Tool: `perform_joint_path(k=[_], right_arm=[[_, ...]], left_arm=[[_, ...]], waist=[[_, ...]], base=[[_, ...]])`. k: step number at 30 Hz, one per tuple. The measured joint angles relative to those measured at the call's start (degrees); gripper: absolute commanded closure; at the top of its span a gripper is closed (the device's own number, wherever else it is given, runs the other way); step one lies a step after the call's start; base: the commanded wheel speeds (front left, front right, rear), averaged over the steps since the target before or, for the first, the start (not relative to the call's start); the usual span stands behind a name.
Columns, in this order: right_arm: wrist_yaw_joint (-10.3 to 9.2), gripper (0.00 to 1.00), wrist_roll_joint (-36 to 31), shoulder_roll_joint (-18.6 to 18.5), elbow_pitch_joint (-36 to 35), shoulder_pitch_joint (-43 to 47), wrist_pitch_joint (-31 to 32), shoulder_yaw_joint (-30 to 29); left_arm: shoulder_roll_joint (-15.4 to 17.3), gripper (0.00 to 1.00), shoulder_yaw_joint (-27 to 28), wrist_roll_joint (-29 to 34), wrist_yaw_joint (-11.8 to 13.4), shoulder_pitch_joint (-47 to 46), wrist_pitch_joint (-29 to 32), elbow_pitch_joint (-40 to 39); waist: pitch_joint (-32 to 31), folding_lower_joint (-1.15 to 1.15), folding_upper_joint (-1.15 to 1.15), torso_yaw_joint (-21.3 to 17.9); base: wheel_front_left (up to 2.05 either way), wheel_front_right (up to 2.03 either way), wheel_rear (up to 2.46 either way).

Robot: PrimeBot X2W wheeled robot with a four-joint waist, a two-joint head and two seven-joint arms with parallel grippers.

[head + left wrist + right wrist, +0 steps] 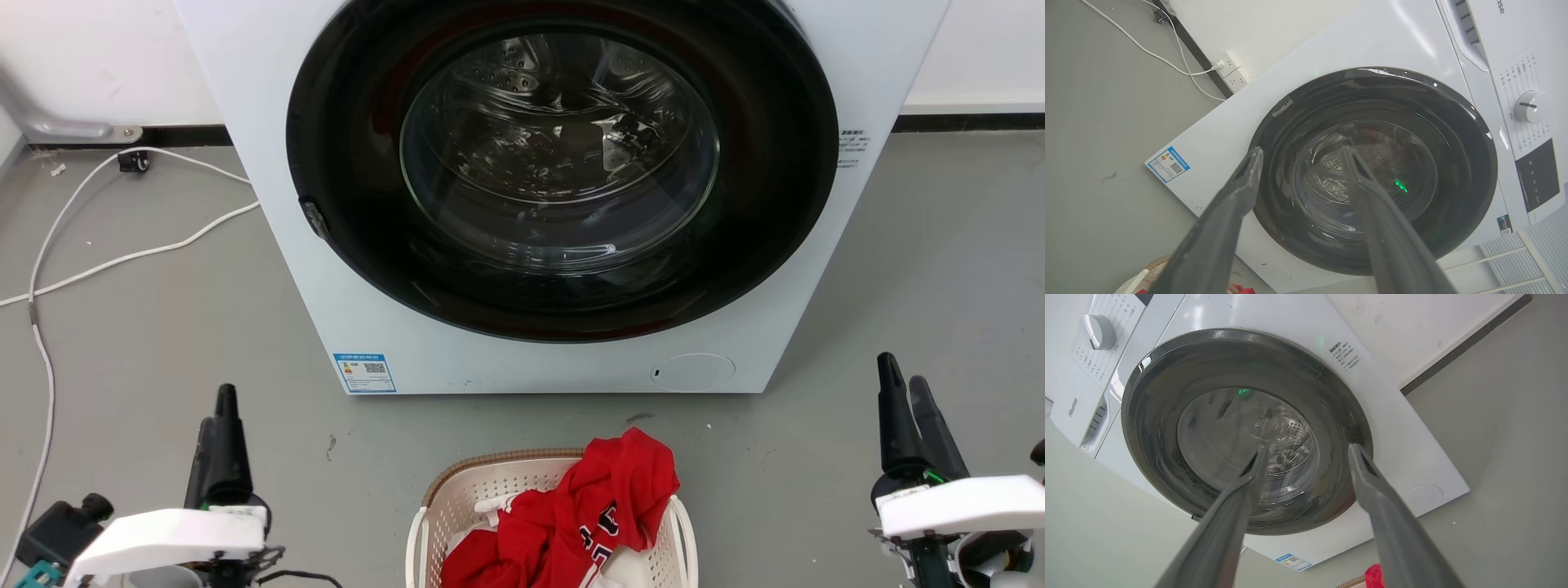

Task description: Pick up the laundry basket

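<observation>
One laundry basket (465, 498) is seen on the floor (163, 343), just in front of one washer (375, 327), between two grippers and apart from both. One red garment (604, 506) is heaped in it and draped over its far right rim. The left gripper (222, 408) and right gripper (902, 371) are held with jaws parted and empty, as the wrist views make plain. A control dial (1529, 107) and a wall socket (1233, 75) are shown in the left wrist view. White cables (122, 261) are laid across the floor at the left
</observation>
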Motion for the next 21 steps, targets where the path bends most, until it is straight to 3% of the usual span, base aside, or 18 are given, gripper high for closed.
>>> perform_joint_path(k=[7,21], right_arm=[[0.00,0.00,-11.21,-0.01,-2.16,0.44,-1.32,1.35],[0.00,0.00,-23.56,0.00,-3.19,1.92,-3.54,3.28]], left_arm=[[0.00,0.00,-4.03,10.73,2.14,1.39,-1.24,-3.03],[0.25,0.00,-12.24,29.53,0.65,2.89,-3.50,-5.88]], waist=[[0.13,0.00,0.00,-0.07],[0.18,0.00,0.00,-0.16]], base=[[0.00,0.00,0.00],[0.00,0.00,0.00]])
